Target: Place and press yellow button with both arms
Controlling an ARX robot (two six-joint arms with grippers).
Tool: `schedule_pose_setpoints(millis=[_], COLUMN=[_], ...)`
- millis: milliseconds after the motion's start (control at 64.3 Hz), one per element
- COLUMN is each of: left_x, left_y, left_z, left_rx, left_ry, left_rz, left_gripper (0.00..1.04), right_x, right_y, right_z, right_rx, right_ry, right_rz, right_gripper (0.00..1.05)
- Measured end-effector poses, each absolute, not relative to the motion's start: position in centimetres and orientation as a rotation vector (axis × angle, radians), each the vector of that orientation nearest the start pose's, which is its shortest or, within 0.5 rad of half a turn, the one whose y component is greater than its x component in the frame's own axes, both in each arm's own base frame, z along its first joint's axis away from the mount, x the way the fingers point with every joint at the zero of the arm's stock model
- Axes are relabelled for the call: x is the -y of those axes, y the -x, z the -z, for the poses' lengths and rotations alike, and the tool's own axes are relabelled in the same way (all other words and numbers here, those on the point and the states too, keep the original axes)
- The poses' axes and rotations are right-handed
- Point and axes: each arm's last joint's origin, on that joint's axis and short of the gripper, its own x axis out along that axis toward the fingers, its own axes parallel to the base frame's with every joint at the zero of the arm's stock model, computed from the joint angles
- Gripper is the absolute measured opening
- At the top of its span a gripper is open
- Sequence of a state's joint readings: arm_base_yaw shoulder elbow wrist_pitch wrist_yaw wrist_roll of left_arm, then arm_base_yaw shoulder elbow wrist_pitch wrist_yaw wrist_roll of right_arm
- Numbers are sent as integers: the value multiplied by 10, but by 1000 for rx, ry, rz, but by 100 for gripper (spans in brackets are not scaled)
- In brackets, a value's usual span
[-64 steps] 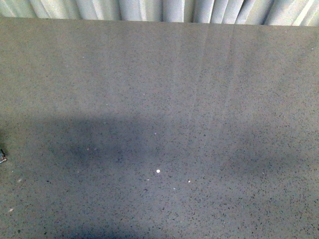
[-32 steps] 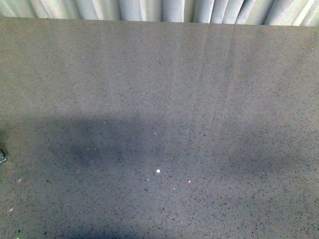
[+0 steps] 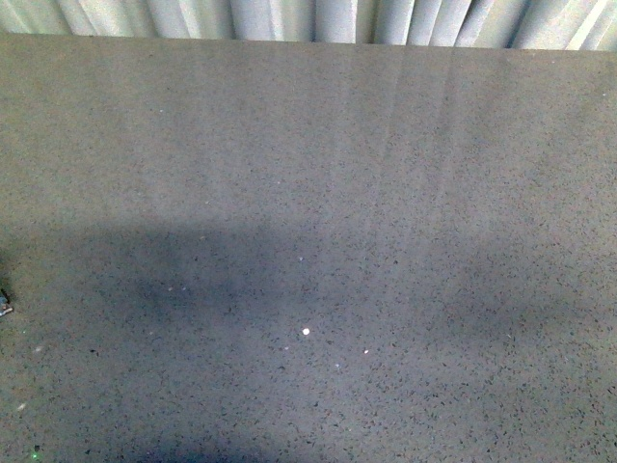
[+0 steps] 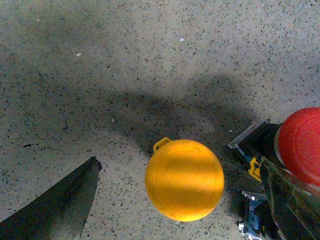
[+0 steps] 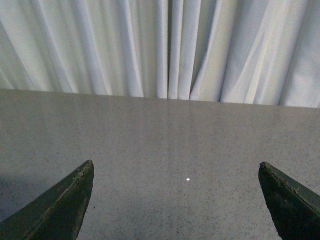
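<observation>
Yellow button (image 4: 184, 180) stands cap-up on the speckled table (image 4: 125, 60), untouched between the wide-spread fingers of the left gripper (image 4: 178, 162), seemingly lined up for a grasp, a red button (image 4: 302, 142) just beside. Right gripper (image 5: 176, 167), wide and empty, faces the table's far edge, apparently reserved for the press.

curtain (image 3: 318, 19): 12 o'clock, behind table (image 3: 386, 193)
button (image 4: 184, 180): on table, between left gripper (image 4: 178, 161) fingers (image 4: 60, 210), touching neither
second button (image 4: 300, 145): just beside button, partly covered by one finger
</observation>
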State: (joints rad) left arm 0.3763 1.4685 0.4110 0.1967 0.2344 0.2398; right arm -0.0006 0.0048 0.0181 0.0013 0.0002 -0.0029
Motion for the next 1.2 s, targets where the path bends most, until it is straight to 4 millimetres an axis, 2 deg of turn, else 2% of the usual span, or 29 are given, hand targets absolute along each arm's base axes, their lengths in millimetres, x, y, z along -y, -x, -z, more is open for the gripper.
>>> schedule_pose_setpoints(millis=[544, 684, 731, 793, 980, 1104, 1197], left_x=[-76, -75, -75, -75, -75, -75, -74], left_y=[-215, -216, -216, -216, -216, -217, -218], left_z=[-107, -107, -107, -108, -108, -108, -109], left_rx=[-842, -842, -842, -842, -838, -836, -833], left_ry=[22, 18, 15, 13, 8, 6, 3], left_rz=[-35, -34, -33, -34, -32, -30, -24], left_gripper=[95, 85, 81, 68, 56, 40, 38], right_x=[0, 0, 0, 0, 0, 0, 0], right_y=[-97, -97, -97, -97, -97, -97, -97], right_z=[-169, -169, -169, -169, -169, -169, -169], right_rx=[15, 15, 15, 15, 15, 15, 15], right_ry=[3, 3, 3, 2, 3, 3, 3], right_rz=[1, 1, 1, 1, 1, 1, 1], right_gripper=[96, 96, 96, 96, 96, 96, 96])
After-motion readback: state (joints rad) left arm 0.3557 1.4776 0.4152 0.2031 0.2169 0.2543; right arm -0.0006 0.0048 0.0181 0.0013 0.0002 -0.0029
